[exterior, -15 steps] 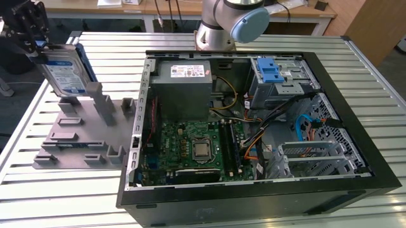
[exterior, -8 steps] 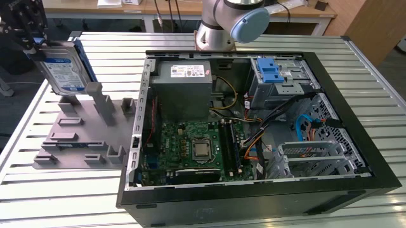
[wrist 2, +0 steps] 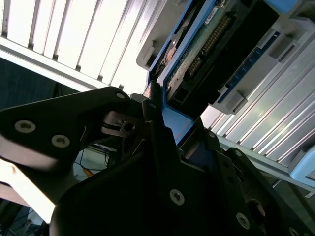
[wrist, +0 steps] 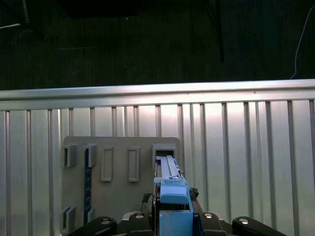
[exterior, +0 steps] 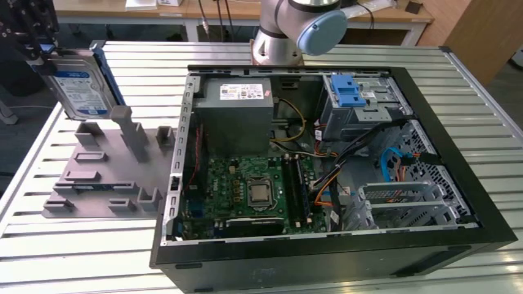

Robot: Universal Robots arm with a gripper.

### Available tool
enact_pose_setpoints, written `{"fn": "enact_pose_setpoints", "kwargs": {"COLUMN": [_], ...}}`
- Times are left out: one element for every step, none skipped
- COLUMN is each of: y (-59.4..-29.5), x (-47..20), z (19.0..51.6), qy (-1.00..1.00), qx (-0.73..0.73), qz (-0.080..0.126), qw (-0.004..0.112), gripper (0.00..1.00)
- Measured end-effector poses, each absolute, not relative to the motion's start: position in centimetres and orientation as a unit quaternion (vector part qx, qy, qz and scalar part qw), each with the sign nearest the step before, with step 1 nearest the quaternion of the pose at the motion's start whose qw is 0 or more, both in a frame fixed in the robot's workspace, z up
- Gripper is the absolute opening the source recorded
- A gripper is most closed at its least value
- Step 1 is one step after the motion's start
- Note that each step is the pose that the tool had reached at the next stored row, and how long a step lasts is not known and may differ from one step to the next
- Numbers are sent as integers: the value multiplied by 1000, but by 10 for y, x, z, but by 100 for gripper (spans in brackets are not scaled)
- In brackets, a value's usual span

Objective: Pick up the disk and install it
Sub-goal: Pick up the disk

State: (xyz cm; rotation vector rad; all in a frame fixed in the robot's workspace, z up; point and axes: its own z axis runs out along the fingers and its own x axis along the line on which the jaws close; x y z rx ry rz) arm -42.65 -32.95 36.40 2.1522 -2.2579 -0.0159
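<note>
A blue-and-white label is carried on the broad silver face of the disk (exterior: 78,89); its print cannot be made out. A small white sticker is borne by the grey power supply (exterior: 237,122) inside the open computer case (exterior: 457,202), and its print cannot be made out either.

The disk is gripped at its upper end by the black gripper (exterior: 37,49), at about ten o'clock in the exterior view. The fingers are closed against the blue frame at the drive's edges. The drive is hung below them, tilted so that its lower end points toward five o'clock. That lower end is held just above the tall post (exterior: 131,131) of the grey slotted holder (exterior: 98,184); whether the two touch cannot be told. The holder is laid flat on the slatted aluminium table (exterior: 82,257), at nine o'clock from the case.

In the first wrist view the disk (wrist: 171,189) is seen end-on, clamped in the gripper (wrist: 172,211) over one slot of the holder (wrist: 118,196). In the second wrist view the drive's green circuit board and connector pins (wrist 2: 206,44) are shown, with the blue frame pinched in the gripper (wrist 2: 172,130).

The arm's base column (exterior: 274,43) is stood at twelve o'clock, behind the case, beneath a light-blue-capped joint (exterior: 320,30). A light-blue latch (exterior: 347,92) is seen at one o'clock from the motherboard (exterior: 245,190).
</note>
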Motion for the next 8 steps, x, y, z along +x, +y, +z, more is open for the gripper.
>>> {"fn": "enact_pose_setpoints", "kwargs": {"y": [-330, -330, -330, -330, -330, -330, -330, -330], "x": [-426, -426, -426, -426, -426, -426, -426, -426], "z": [365, 366, 367, 368, 372, 373, 374, 375], "qy": [-724, -724, -724, -724, -724, -724, -724, -724], "qx": [690, 690, 690, 690, 690, 690, 690, 690], "qz": [-5, -5, -5, -5, -5, -5, -5, -5], "qw": [11, 11, 11, 11, 11, 11, 11, 11], "gripper": [36, 36, 36, 36, 36, 36, 36, 36]}}
